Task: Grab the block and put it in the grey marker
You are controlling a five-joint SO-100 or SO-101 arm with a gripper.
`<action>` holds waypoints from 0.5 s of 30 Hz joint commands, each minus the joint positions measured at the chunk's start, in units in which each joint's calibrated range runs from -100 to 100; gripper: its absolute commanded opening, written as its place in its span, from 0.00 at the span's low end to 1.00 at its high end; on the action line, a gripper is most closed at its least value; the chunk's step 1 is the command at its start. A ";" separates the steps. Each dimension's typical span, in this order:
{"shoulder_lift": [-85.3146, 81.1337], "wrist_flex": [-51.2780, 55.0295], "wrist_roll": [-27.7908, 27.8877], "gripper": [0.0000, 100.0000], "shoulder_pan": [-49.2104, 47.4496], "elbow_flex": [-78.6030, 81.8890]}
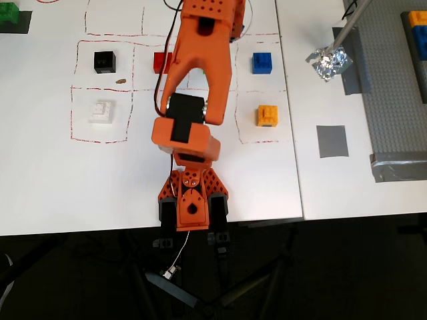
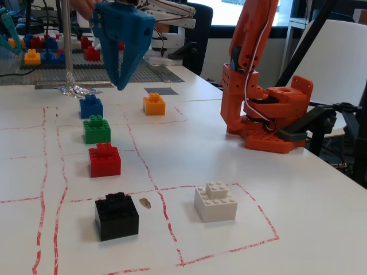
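Observation:
The blue block [image 1: 261, 63] [image 2: 90, 106] sits on the white sheet at the far end of a row with green [image 2: 96, 129], red [image 2: 104, 160] and black [image 2: 116, 215] bricks. In the fixed view my blue gripper [image 2: 120, 86] hangs in the air above and just behind the block, pointing down. It is shut and holds nothing. In the overhead view the orange arm [image 1: 200, 73] stretches up the sheet, covers the green brick and hides the gripper. The grey marker [image 1: 331, 141] [image 2: 160, 90] lies flat and bare beyond the orange-yellow brick [image 1: 267, 115] [image 2: 153, 104].
A white brick [image 1: 101, 111] [image 2: 215, 201] sits near the black one. A foil-wrapped pole foot [image 1: 328, 63] [image 2: 74, 89] stands near the block. A studded grey baseplate [image 1: 393, 80] and grey tape strip [image 1: 398, 165] lie at the right. A white arm [image 2: 155, 11] is behind.

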 commanded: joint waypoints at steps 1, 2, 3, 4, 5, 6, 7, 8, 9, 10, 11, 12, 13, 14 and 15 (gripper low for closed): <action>-0.03 1.73 -1.42 0.00 3.57 -6.06; 0.83 1.89 -1.86 0.00 4.54 -6.43; 1.87 2.06 -2.10 0.00 5.60 -6.97; 2.90 2.14 -2.10 0.00 6.57 -7.42; 3.93 2.14 -2.15 0.00 7.54 -8.06; 4.88 2.06 -2.20 0.00 8.42 -8.78; 5.74 2.06 -2.20 0.00 9.21 -9.60; 6.61 1.98 -2.20 0.00 9.74 -10.60; 7.38 1.98 -2.20 0.00 10.27 -11.59; 8.07 1.98 -2.30 0.01 10.71 -12.77; 8.59 1.98 -2.59 0.02 11.07 -13.77; 9.02 1.98 -3.17 0.04 11.33 -14.59; 9.36 1.98 -3.66 0.05 11.51 -15.31; 9.54 1.98 -4.20 0.07 11.60 -15.86; 9.79 1.98 -4.49 0.10 11.60 -16.31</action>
